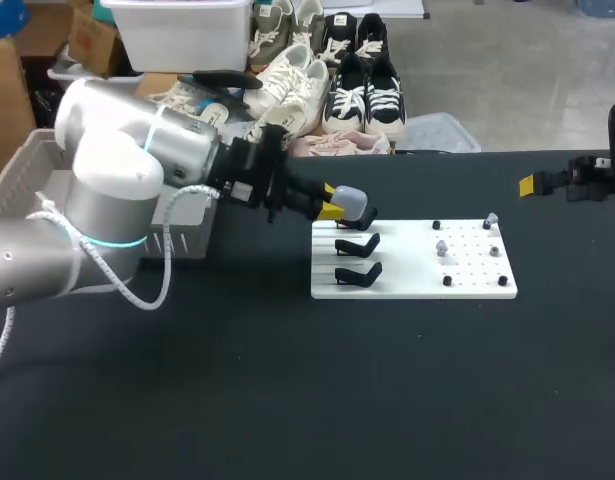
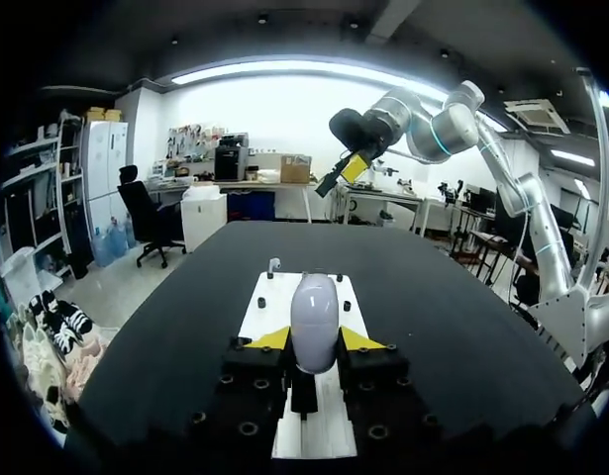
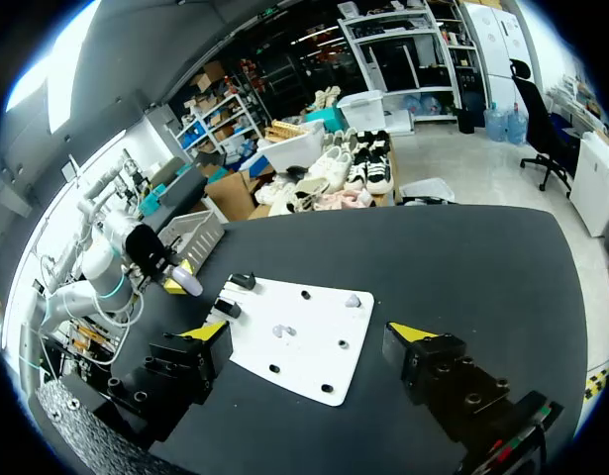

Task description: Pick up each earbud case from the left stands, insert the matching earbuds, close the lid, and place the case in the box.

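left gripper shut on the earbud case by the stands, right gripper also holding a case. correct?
Not quite. The left gripper is shut on the earbud case by the stands, but the right gripper holds no case: the right wrist view shows its fingers wide open with nothing between them.

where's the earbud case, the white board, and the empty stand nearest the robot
earbud case (image 2: 315,322), left wrist view, middle of its rounded shell
white board (image 1: 407,285), head view, bare strip along its near edge
empty stand nearest the robot (image 1: 359,273), head view, its black curved arm
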### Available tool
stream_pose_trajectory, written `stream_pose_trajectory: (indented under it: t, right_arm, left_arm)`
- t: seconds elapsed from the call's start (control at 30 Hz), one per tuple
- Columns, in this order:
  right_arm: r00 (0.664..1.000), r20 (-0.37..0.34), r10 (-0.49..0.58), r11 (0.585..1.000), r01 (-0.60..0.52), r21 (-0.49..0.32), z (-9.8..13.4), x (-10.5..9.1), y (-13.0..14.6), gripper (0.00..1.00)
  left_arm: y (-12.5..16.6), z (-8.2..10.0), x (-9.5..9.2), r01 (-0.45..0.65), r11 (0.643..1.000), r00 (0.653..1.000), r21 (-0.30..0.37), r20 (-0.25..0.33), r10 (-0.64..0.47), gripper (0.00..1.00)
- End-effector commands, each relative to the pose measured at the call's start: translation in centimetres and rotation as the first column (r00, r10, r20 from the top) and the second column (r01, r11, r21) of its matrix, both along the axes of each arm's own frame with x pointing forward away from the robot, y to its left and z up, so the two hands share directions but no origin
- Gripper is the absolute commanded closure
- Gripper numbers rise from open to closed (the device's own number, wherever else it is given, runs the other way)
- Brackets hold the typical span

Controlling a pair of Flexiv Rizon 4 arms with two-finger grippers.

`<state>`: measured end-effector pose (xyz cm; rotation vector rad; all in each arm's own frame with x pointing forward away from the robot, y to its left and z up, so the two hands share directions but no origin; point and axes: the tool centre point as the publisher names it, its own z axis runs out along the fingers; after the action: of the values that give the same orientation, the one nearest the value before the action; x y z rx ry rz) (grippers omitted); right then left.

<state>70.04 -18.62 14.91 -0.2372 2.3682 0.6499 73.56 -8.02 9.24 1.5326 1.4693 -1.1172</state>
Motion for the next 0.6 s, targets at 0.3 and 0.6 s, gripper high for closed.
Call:
stream_pose_trajectory:
  t: [0.3, 0.6]
  right_arm:
    - [1.000, -0.002, 0.002, 1.000, -0.002, 0.000, 0.0, 0.1, -0.1, 0.00]
    - [1.000, -0.002, 0.002, 1.000, -0.002, 0.000, 0.0, 0.1, -0.1, 0.00]
  left_arm:
    - [1.4, 4.4, -7.2, -0.071, 0.982, 0.990, -0.175, 0.109, 0.091, 1.00]
    - [1.6, 5.5, -8.6, -0.080, 0.975, 0.990, -0.206, 0.100, 0.102, 1.00]
